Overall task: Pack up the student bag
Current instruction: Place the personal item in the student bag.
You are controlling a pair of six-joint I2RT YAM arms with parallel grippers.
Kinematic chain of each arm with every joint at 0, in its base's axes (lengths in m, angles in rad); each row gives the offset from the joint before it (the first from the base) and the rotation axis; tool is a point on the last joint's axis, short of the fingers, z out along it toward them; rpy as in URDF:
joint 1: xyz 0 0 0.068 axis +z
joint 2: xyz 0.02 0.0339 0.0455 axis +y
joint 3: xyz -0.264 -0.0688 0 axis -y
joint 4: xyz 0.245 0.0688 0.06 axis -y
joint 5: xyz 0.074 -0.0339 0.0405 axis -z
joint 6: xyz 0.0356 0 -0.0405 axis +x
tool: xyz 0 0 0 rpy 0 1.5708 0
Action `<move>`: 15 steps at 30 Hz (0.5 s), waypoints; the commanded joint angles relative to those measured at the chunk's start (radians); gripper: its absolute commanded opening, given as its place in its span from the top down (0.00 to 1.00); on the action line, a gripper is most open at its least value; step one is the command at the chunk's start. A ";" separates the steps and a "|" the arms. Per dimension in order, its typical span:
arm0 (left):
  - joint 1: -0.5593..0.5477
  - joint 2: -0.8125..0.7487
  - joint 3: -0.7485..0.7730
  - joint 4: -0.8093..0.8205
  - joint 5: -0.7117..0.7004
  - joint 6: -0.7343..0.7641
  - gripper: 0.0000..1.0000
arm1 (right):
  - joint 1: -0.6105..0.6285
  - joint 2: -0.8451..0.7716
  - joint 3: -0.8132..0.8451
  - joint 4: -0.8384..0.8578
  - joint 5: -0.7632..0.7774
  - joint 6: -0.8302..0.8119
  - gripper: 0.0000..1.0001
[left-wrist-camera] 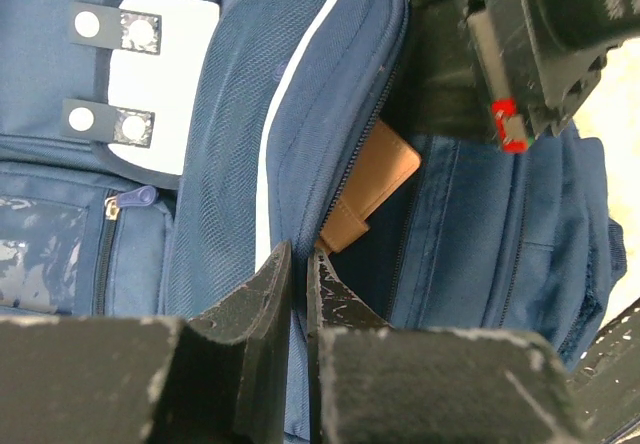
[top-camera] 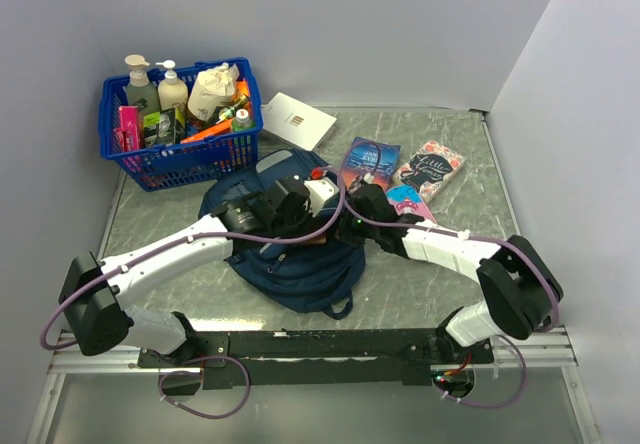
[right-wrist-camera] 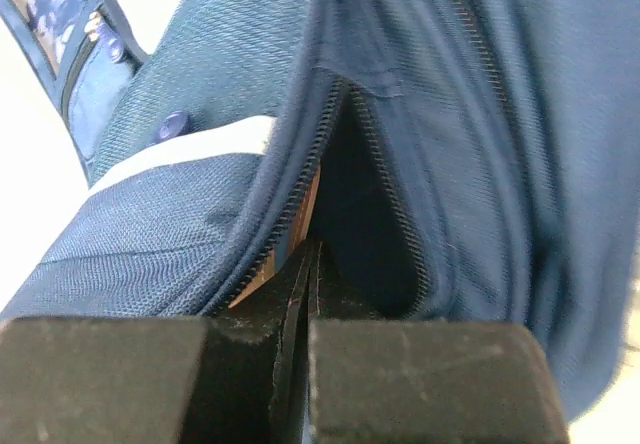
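- Your left gripper point(left-wrist-camera: 303, 282) is pinched tight on the bag's point(left-wrist-camera: 300, 114) zipper edge.
- Your right gripper point(right-wrist-camera: 310, 279) is squeezed together at the opening, beside a brown notebook point(left-wrist-camera: 375, 179).
- The bag lies mid-table.
- The words on the book point(top-camera: 428, 169) behind it read 'Jane Eyre'.

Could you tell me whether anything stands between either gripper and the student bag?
Nothing visible does. The left gripper pinches the zip edge of the student bag; the right gripper is shut at the same opening, with a tan item inside.
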 commanded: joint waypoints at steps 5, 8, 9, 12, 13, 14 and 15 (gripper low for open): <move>0.005 0.021 0.070 0.090 0.010 0.027 0.99 | 0.040 0.049 0.083 0.235 0.019 0.001 1.00; 0.005 0.018 0.069 0.086 0.019 0.036 0.99 | 0.040 0.032 0.113 0.183 0.056 -0.033 1.00; 0.005 0.018 0.069 0.084 0.023 0.042 0.99 | 0.040 -0.001 0.113 0.166 0.067 -0.044 0.99; 0.005 0.031 0.081 0.070 0.069 0.061 0.99 | 0.044 -0.132 0.076 0.095 0.155 -0.119 0.77; 0.005 0.044 0.096 0.057 0.086 0.062 0.96 | 0.047 -0.172 0.035 0.086 0.195 -0.128 0.68; 0.005 0.050 0.107 0.052 0.120 0.065 0.92 | 0.049 -0.248 0.013 0.080 0.205 -0.140 0.65; 0.005 0.056 0.119 0.046 0.138 0.065 0.87 | 0.058 -0.287 -0.008 0.071 0.224 -0.154 0.61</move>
